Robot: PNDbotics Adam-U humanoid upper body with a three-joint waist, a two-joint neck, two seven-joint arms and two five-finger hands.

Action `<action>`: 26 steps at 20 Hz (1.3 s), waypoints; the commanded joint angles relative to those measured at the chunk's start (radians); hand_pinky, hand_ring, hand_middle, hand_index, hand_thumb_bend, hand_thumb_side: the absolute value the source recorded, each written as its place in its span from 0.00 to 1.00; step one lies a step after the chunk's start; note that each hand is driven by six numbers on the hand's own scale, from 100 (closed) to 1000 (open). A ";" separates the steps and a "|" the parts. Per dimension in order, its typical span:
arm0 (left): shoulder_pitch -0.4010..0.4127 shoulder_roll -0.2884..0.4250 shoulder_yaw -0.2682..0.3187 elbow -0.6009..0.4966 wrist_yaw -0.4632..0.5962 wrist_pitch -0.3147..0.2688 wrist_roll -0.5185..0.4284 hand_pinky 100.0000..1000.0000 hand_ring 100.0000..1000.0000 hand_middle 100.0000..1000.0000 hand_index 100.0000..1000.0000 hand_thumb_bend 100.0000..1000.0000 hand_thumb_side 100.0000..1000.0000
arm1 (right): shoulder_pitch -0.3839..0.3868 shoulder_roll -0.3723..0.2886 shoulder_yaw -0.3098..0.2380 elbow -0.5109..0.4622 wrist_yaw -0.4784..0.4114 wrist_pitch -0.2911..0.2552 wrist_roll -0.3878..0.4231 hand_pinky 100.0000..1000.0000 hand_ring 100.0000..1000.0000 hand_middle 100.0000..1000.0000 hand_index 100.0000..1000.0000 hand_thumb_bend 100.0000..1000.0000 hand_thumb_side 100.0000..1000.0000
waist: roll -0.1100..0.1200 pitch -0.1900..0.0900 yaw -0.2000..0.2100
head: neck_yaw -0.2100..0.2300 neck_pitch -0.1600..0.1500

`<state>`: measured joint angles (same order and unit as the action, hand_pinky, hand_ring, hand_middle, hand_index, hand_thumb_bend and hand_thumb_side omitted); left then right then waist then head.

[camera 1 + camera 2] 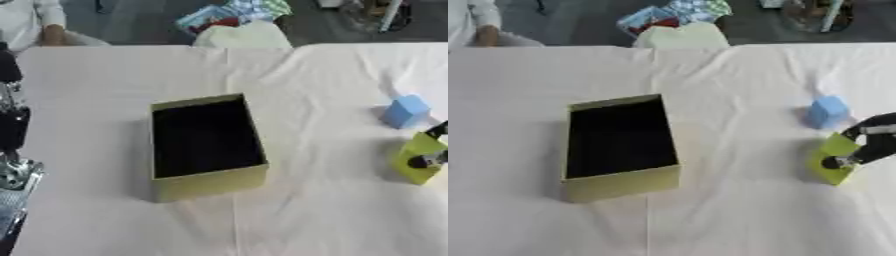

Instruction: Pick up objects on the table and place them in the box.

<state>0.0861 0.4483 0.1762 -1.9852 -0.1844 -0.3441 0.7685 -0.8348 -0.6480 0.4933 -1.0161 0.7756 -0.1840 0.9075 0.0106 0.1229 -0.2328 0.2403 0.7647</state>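
Observation:
An open yellow-green box point(208, 183) with a dark inside stands in the middle of the white-clothed table. At the right lies a light blue block point(829, 112). Just in front of it is a yellow-green block point(831, 159), tilted on the cloth. My right hand point(875, 144) comes in from the right edge and its black fingers and thumb are curled round that block. My left arm point(12, 127) shows as black and silver parts along the left edge in the left eye view; its hand is not clear to see.
A cream chair back point(241, 35) and coloured items stand beyond the table's far edge. A person's white sleeve point(35, 20) is at the far left corner. Bare cloth lies between the box and the blocks.

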 commanded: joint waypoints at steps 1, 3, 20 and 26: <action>-0.009 0.014 0.004 -0.015 -0.001 -0.003 0.002 0.85 0.60 0.73 0.70 0.41 0.63 | -0.013 -0.015 -0.010 -0.005 0.012 0.002 -0.001 0.67 0.67 0.81 0.95 0.44 0.83 | 0.000 -0.011 0.002 | 0.002 0.005; -0.009 0.014 0.004 -0.015 -0.001 -0.003 0.002 0.85 0.60 0.73 0.70 0.41 0.63 | -0.012 -0.010 -0.010 -0.005 0.004 0.002 -0.001 0.66 0.65 0.76 0.93 0.38 0.79 | 0.000 -0.011 0.003 | 0.002 0.005; -0.009 0.013 0.003 -0.015 0.000 -0.002 -0.002 0.85 0.60 0.73 0.70 0.41 0.63 | -0.023 -0.011 -0.026 -0.089 -0.143 0.093 -0.001 0.56 0.54 0.56 0.74 0.00 0.68 | -0.002 -0.012 0.004 | 0.003 0.005; -0.008 0.016 0.005 -0.015 -0.003 -0.002 -0.002 0.85 0.60 0.73 0.70 0.41 0.62 | -0.034 -0.022 -0.039 -0.143 -0.198 0.134 -0.001 0.54 0.52 0.54 0.72 0.00 0.69 | -0.006 -0.014 0.004 | 0.008 0.005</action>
<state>0.0860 0.4481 0.1761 -1.9852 -0.1844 -0.3419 0.7659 -0.8458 -0.6321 0.4709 -1.1326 0.5944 -0.0599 0.9088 0.0071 0.1228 -0.2282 0.2450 0.7647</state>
